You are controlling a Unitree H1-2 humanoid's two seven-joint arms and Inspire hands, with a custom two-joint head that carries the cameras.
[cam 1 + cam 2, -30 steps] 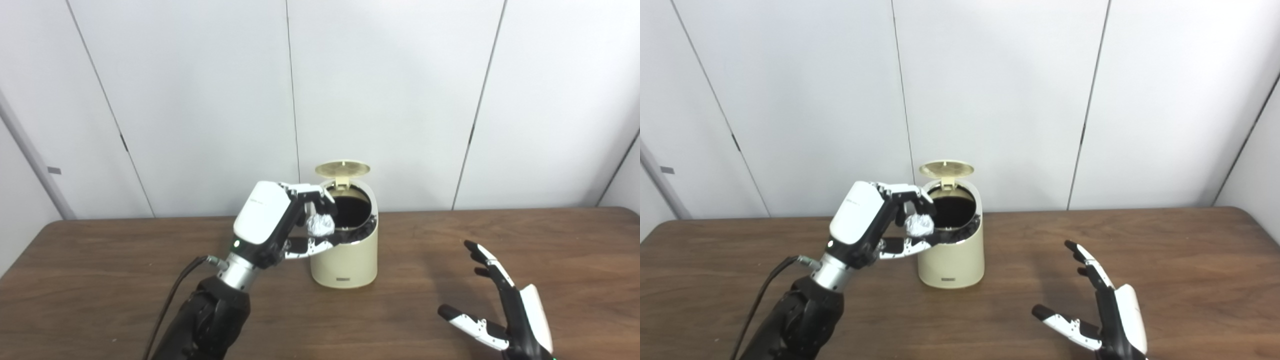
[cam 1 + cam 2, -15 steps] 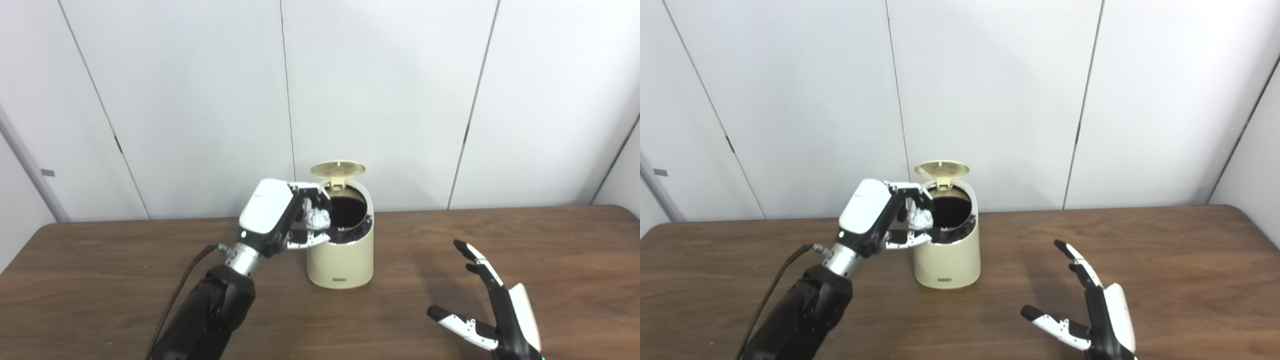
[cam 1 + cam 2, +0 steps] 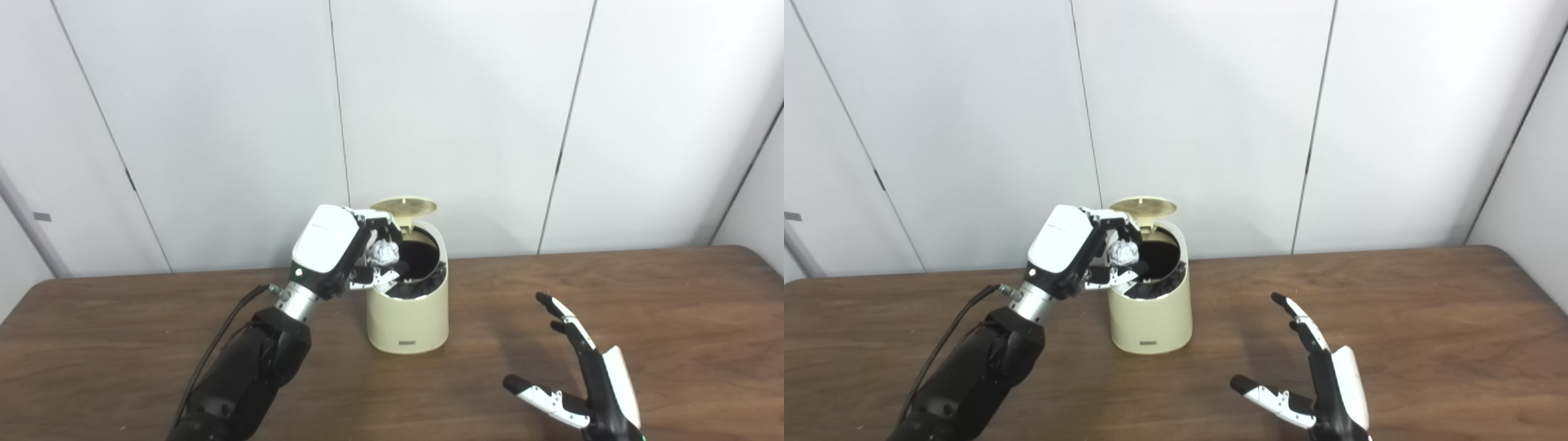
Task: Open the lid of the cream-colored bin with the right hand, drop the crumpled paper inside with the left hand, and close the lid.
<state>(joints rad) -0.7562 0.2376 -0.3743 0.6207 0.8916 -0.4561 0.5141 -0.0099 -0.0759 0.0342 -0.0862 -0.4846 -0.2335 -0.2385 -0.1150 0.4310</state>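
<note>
Crumpled paper (image 3: 383, 250) sits pinched in the left hand (image 3: 343, 257), held over the left rim of the cream-colored bin (image 3: 407, 309) at frame centre. Its lid (image 3: 404, 206) stands raised at the back. At lower right, the right hand (image 3: 582, 386) hovers spread and empty above the brown counter (image 3: 674, 306).

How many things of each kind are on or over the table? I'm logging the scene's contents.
Cream-colored bin, its lid open: 1
Crumpled paper, held over the bin's opening: 1
Robot hands: 2, left hand and right hand
Total: 4
</note>
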